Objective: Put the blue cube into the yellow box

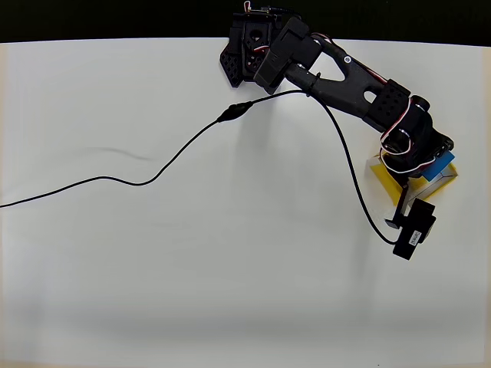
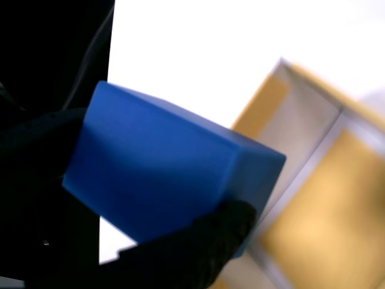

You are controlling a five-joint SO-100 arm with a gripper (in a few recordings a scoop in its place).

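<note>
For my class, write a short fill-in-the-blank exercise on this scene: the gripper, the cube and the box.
1. The gripper is shut on the ____ cube.
2. In the overhead view the cube is above the ____ box.
3. A black ____ trails across the white table.

Missing words: blue; yellow; cable

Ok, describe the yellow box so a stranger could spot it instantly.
Follow the black arm across the white table to its far end at the right of the overhead view. The yellow box lies under the gripper, which holds the blue cube. It is the table's lone yellow thing.
</note>
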